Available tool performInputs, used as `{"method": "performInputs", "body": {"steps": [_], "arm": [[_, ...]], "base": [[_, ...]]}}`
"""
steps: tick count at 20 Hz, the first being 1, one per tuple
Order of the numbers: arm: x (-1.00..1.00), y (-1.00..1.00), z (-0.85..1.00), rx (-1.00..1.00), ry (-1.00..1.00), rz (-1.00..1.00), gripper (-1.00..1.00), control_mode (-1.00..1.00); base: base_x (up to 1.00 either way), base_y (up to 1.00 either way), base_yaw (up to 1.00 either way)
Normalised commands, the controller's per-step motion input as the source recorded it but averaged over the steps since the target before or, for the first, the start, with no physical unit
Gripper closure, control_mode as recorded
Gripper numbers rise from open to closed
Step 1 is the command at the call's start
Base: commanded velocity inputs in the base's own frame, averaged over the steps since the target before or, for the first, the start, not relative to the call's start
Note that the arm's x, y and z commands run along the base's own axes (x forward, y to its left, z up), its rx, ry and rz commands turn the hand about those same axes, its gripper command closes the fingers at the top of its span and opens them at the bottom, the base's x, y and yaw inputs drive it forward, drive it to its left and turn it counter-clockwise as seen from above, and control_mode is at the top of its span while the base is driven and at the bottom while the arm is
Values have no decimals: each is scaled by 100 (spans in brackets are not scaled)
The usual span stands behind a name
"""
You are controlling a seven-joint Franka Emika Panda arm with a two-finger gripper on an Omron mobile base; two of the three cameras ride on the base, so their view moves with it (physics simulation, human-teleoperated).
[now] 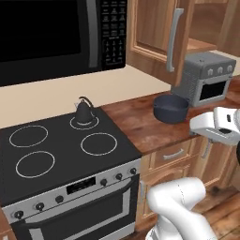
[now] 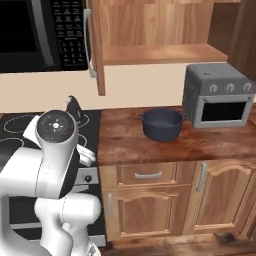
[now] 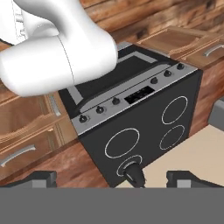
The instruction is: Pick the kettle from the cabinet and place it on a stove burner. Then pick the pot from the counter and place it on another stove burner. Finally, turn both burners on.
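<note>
Kettle (image 3: pixel 134 173) on burner (image 1: pixel 84 123), well away from open claw (image 3: pixel 111 179) fingertips

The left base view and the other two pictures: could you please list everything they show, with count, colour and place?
kettle: one, black, on the back right burner of the cooktop
pot: one, dark blue-grey, on the counter right of the stove
stove: one, black glass top with four white rings, knobs along the front, oven below
microwave: one, black, above the stove
toaster oven: one, grey, on the counter behind the pot
cabinet: one, light brown wood, door open, shelf bare where it shows
base cabinets: brown wood with grey handles, under the counter
arm: one, white, in front of the stove
gripper: one, dark tips, open, holding nothing
</note>
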Motion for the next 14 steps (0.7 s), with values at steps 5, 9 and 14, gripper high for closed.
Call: {"method": "performInputs", "body": {"steps": [5,9,14], "arm": [[0,0,0,0,0,0,-100,100],[0,0,0,0,0,0,-100,100],[0,0,0,0,0,0,-100,100]], "base": [[-1,-57,0],[0,-57,0],[7,-55,0]]}}
